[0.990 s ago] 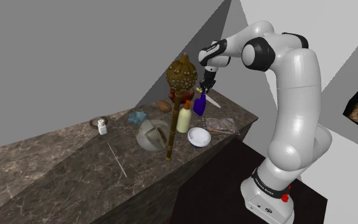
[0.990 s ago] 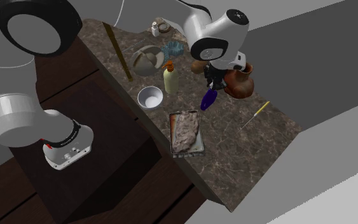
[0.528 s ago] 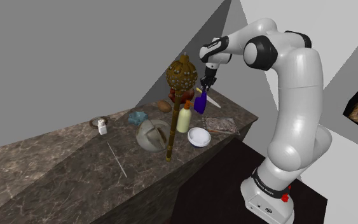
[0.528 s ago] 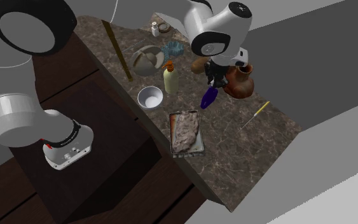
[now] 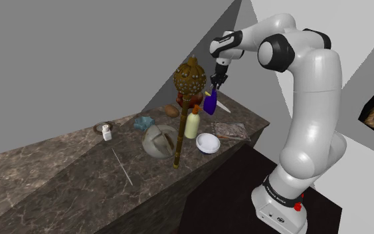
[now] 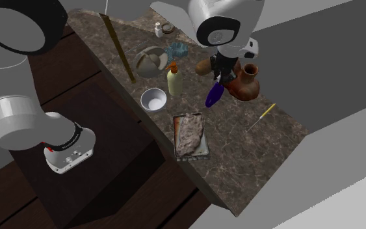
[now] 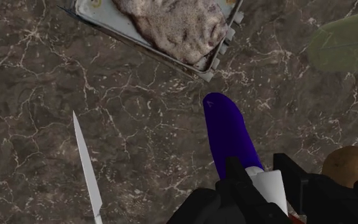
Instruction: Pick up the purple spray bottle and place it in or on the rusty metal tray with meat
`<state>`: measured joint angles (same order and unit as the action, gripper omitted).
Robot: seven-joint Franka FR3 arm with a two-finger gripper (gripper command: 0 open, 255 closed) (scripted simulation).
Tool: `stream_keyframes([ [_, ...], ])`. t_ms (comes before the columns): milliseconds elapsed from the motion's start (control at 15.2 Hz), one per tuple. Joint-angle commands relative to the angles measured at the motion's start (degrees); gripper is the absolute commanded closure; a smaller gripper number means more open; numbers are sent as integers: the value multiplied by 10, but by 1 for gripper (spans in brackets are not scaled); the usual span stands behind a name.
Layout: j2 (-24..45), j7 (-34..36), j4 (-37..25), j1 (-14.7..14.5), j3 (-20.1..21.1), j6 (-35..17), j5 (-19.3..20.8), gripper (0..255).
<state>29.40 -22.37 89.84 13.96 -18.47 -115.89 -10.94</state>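
Jaws clamp the purple spray bottle (image 5: pixel 209 104) by its head; we see it mid-frame above the counter (image 5: pixel 59 174), long axis near vertical, base pointing down toward the meat tray (image 7: pixel 139 42).

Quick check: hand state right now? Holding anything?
Hand: closed, holding the purple spray bottle by its white neck.

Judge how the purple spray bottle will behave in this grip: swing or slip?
The bottle hangs tilted from the gripper, clasped near its white top, so it may pivot. Its smooth body looks rigid but slippery. It would probably tip if stood on the tray.
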Motion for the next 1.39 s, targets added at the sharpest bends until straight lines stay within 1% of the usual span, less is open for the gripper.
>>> stream_keyframes([
  [0, -7, 0, -7, 1, -2, 14, 3, 255],
  [594, -26, 6, -46, 1, -6, 72, 11, 255],
  [924, -129, -13, 62, -1, -25, 63, 39, 255],
  [1320, -242, -32, 157, 5, -47, 73, 81, 255],
])
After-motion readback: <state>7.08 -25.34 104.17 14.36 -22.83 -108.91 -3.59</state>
